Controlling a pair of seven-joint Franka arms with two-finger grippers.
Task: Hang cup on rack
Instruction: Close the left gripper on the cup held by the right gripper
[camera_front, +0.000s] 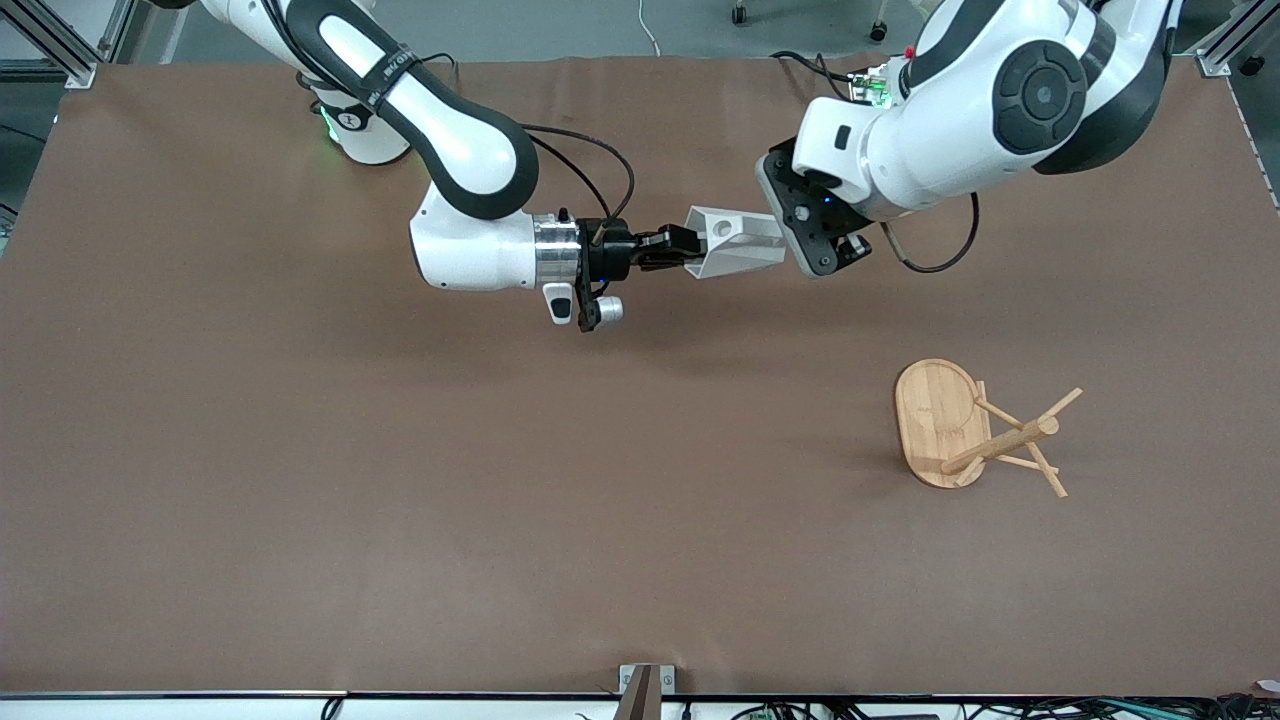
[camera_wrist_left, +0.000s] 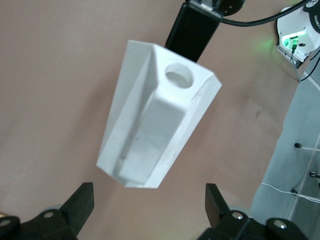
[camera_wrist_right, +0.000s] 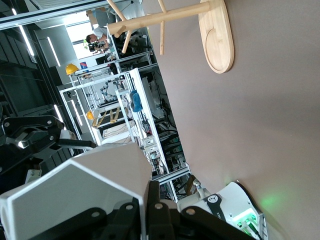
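The white faceted cup (camera_front: 735, 240) lies sideways in the air over the table's middle. My right gripper (camera_front: 690, 250) is shut on the cup's rim wall, as its wrist view shows (camera_wrist_right: 150, 205), with the cup (camera_wrist_right: 75, 195) beside the fingers. My left gripper (camera_front: 787, 237) is open at the cup's narrow bottom end. In the left wrist view the cup (camera_wrist_left: 155, 115), handle hole facing the camera, hangs just ahead of the open gripper (camera_wrist_left: 150, 192), not between its fingers. The bamboo rack (camera_front: 975, 430) stands upright on the table toward the left arm's end, nearer the front camera; it also shows in the right wrist view (camera_wrist_right: 165, 17).
The brown table (camera_front: 400, 480) carries only the rack. The right gripper's black finger (camera_wrist_left: 192, 30) shows at the cup's rim in the left wrist view. The left gripper (camera_wrist_right: 30, 140) shows in the right wrist view. Shelving stands off the table.
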